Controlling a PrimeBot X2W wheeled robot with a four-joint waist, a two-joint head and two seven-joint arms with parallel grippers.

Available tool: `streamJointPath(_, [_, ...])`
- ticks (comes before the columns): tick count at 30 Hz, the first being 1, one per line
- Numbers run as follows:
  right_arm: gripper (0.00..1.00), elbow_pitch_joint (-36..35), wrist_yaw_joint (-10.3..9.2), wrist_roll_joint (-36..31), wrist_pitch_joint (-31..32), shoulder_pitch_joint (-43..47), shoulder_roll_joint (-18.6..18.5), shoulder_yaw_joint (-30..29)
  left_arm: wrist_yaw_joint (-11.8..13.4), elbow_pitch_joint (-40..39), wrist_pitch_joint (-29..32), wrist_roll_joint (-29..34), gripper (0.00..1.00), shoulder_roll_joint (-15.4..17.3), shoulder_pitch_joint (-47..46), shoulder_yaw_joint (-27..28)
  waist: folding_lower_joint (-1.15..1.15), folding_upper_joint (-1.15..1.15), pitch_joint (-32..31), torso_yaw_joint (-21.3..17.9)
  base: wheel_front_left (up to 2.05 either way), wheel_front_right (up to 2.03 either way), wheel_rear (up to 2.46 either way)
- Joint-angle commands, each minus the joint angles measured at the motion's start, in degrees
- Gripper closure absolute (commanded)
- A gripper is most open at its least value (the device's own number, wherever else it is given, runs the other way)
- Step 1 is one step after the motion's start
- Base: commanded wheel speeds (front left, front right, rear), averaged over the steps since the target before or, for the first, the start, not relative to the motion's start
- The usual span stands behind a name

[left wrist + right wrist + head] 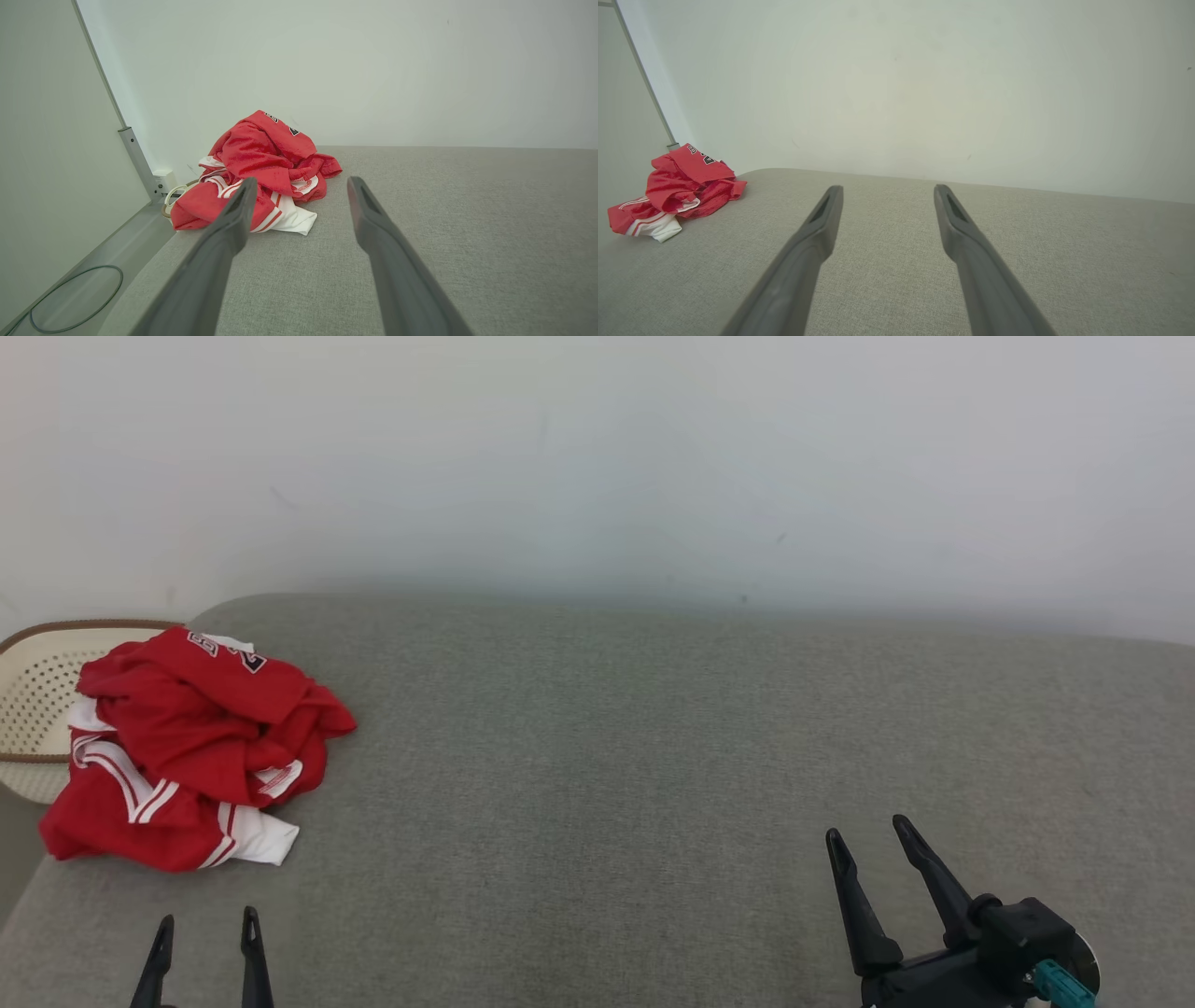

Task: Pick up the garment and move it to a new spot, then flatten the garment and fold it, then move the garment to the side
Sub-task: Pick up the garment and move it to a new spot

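Observation:
The garment [187, 747] is a red jersey with white trim, crumpled in a heap at the far left of the grey cushioned surface [635, 784]. It shows ahead and slightly left in the left wrist view [261, 172] and far left in the right wrist view [677, 186]. My left gripper [207, 919] stands open at the lower left, a short way in front of the heap, nothing between its fingers. My right gripper [868, 835] is open at the lower right, far from the garment and empty. Both pairs of fingers [233, 219] [822, 224] hover over bare fabric.
A cream perforated basket [37, 691] with a brown rim sits off the surface's left edge, behind the garment. A pale wall runs along the back. In the left wrist view a metal post [138, 163] stands and a cable loop [74, 298] lies on the floor at left.

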Motion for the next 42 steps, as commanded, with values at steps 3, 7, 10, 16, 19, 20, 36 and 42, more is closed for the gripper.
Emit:
streamJointPath(3, [0.0, 0.19, 0.03, -0.29, -0.17, 0.54, 0.22, 0.11, 0.4, 0.21, -0.13, 0.02, 0.0, 0.36, 0.97, 0.66, 0.0, 0.0, -0.13, 2.93, 0.0, 0.0, 0.0])
streamJointPath(7, [0.0, 0.36, 0.02, -0.34, -0.16, 0.57, 0.34, -0.15, 0.84, 0.37, -0.13, 0.4, 0.0, 0.23, 1.19, 0.48, 0.0, 0.0, -0.22, 5.04, 0.0, 0.0, 0.0])
streamJointPath(10, [0.0, 0.5, 0.02, -0.45, -0.16, 0.71, 0.52, -0.19, 0.74, 0.54, -0.13, 0.27, 0.0, 0.53, 0.88, 0.6, 0.0, 0.0, -0.28, 6.58, 0.0, 0.0, 0.0])
streamJointPath(16, [0.0, 0.83, 0.03, -0.27, -0.16, 0.76, 0.7, -0.1, 1.42, 0.37, -0.13, 0.32, 0.0, 0.23, 1.35, 0.69, 0.0, 0.0, -0.69, 9.5, 0.0, 0.0, 0.0])
streamJointPath(19, [0.0, 0.91, 0.02, -0.39, -0.16, 0.74, 0.82, -0.11, 1.36, 0.17, -0.13, 0.14, 0.0, 0.15, 1.48, 0.61, 0.0, 0.0, -0.87, 10.85, 0.0, 0.0, 0.0])
streamJointPath(20, [0.0, 0.97, 0.02, -0.42, -0.16, 0.76, 0.83, -0.21, 1.27, 0.19, -0.13, 0.1, 0.0, 0.15, 1.5, 0.47, 0.0, 0.0, -0.91, 11.37, 0.0, 0.0, 0.0])
streamJointPath(36, [0.0, 1.44, 0.02, -0.69, -0.16, 0.41, 1.47, -0.25, 1.35, 0.97, -0.13, -0.61, 0.0, 0.98, 1.41, 0.48, 0.0, 0.0, -1.01, 15.54, 0.0, 0.0, 0.0])
streamJointPath(42, [0.0, 1.5, 0.02, -0.39, -0.16, 0.16, 1.53, 0.07, 1.15, 0.71, -0.13, -1.68, 0.0, 0.27, 1.01, 0.51, 0.0, 0.0, -0.75, 15.16, 0.0, 0.0, 0.0])
